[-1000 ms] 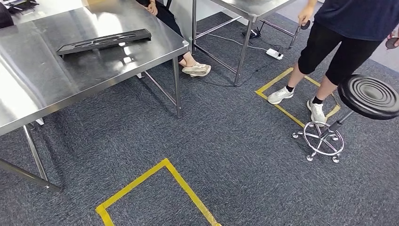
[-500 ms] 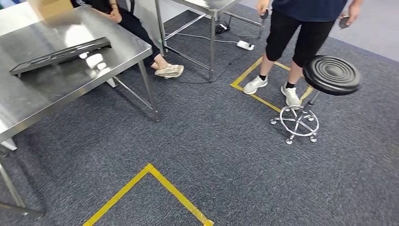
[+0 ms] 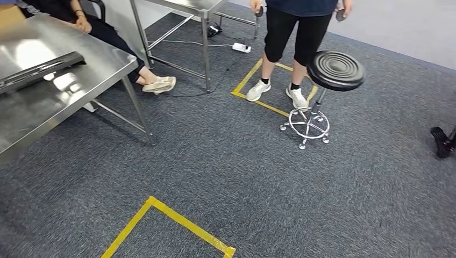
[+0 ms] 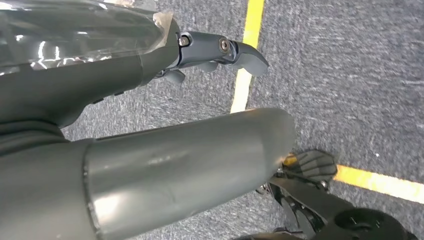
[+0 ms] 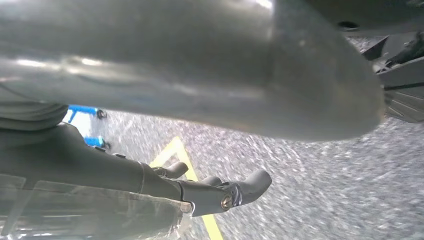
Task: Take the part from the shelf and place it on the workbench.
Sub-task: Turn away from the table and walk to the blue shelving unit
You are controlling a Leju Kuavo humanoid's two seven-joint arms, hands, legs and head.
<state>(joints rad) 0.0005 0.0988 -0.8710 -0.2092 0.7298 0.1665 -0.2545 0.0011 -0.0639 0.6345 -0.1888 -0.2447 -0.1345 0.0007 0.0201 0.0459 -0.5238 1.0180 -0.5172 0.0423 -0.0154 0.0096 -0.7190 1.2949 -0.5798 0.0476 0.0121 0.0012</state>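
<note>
A long black part (image 3: 37,72) lies flat on the steel workbench (image 3: 54,110) at the far left of the head view. My left hand (image 4: 150,145) hangs over grey carpet and yellow tape in the left wrist view; its dark fingers (image 4: 220,50) stand apart from the thick thumb and nothing lies in it. In the right wrist view my right hand (image 5: 165,100) also hangs above the carpet, its fingers (image 5: 220,192) spread away from the thumb and holding nothing.
A black round stool (image 3: 335,70) on a chrome wheeled base stands mid-floor. Behind it a person (image 3: 293,32) stands in a yellow taped square. Another person (image 3: 102,32) sits by the workbench. A second steel table (image 3: 183,6), a power strip (image 3: 241,48) and floor tape (image 3: 177,220) are nearby.
The camera has turned to the right: workbench, part, stool and people have all slid left in the picture. A dark object has come in at the right edge.
</note>
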